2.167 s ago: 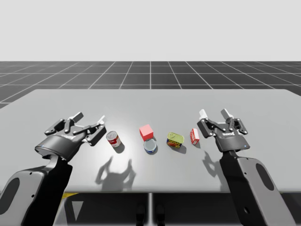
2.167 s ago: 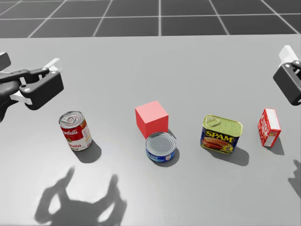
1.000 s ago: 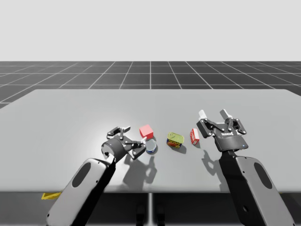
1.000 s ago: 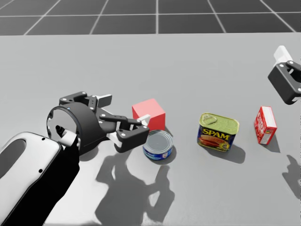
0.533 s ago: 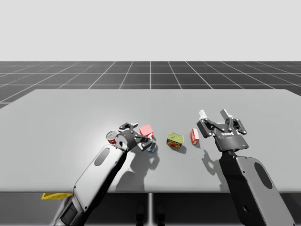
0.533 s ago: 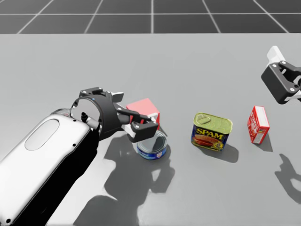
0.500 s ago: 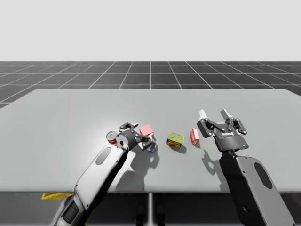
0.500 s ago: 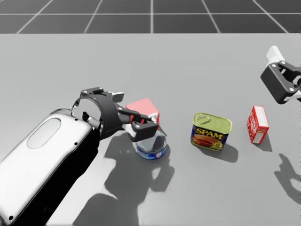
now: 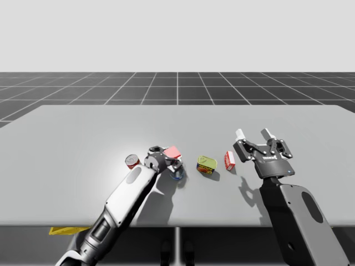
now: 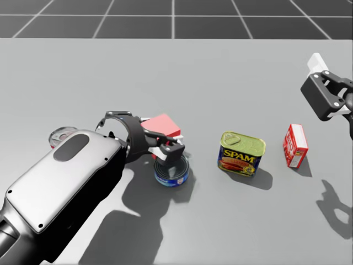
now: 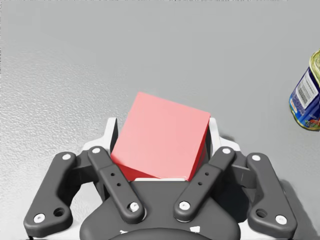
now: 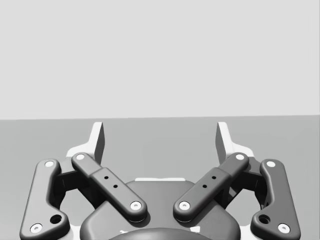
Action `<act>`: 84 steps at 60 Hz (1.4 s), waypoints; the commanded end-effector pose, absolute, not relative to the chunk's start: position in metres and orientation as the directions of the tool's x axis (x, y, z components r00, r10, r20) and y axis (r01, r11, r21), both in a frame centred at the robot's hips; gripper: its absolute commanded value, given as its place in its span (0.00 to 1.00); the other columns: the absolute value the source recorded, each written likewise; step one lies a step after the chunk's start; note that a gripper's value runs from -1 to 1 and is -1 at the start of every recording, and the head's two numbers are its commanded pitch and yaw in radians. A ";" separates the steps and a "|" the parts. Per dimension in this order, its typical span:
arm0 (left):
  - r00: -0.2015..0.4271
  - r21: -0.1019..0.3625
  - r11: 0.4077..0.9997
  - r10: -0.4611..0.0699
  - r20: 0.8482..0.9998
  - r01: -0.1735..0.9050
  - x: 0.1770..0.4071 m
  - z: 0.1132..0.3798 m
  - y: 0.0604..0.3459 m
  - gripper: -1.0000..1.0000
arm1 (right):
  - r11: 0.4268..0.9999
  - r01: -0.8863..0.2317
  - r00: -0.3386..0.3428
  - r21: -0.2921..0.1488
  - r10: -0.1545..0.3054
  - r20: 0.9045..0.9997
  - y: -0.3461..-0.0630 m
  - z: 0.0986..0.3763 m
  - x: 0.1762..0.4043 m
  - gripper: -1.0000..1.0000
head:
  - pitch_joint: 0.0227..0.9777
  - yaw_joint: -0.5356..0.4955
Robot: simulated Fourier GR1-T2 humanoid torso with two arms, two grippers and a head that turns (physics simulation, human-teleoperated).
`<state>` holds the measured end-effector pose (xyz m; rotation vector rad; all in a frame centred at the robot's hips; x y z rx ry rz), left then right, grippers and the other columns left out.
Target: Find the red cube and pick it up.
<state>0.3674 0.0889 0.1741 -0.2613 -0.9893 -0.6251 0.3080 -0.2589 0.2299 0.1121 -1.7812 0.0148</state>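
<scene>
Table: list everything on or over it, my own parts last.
table: 1, grey, under everything.
red cube: 1, red, in left gripper.
flat can: 1, blue, nearer me than red cube.
round can: 1, red and white, left of my left arm.
rectangular tin: 1, yellow and blue, right of flat can.
small box: 1, red and white, right of rectangular tin.
left gripper: 1, black, shut on red cube.
right gripper: 1, black, open, right of small box.

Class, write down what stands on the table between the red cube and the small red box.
The yellow-topped rectangular can, seen in the head view.
</scene>
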 end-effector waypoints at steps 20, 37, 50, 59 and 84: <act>0.418 0.044 0.788 -0.372 0.829 0.614 0.362 0.164 0.096 1.00 | 0.996 -0.081 -0.209 0.047 -0.063 0.976 -0.260 0.230 0.309 0.00 | 0.60 0.53; 0.407 0.058 0.770 -0.398 0.822 0.636 0.354 0.160 0.094 1.00 | 0.996 -0.077 -0.210 0.037 -0.052 0.976 -0.258 0.228 0.309 0.00 | 0.45 0.54; 0.365 0.064 0.770 -0.372 0.853 0.635 0.357 0.186 0.092 1.00 | 0.997 -0.073 -0.202 0.037 -0.051 0.978 -0.259 0.228 0.309 0.00 | 0.43 0.55; 0.333 0.064 0.778 -0.340 0.879 0.626 0.360 0.209 0.096 1.00 | 0.997 -0.072 -0.202 0.037 -0.051 0.978 -0.259 0.228 0.309 0.00 | 0.43 0.55; 0.191 0.107 0.786 -0.277 0.942 0.609 0.348 0.282 0.105 1.00 | 0.997 -0.069 -0.198 0.025 -0.039 0.979 -0.259 0.227 0.311 0.00 | 0.43 0.55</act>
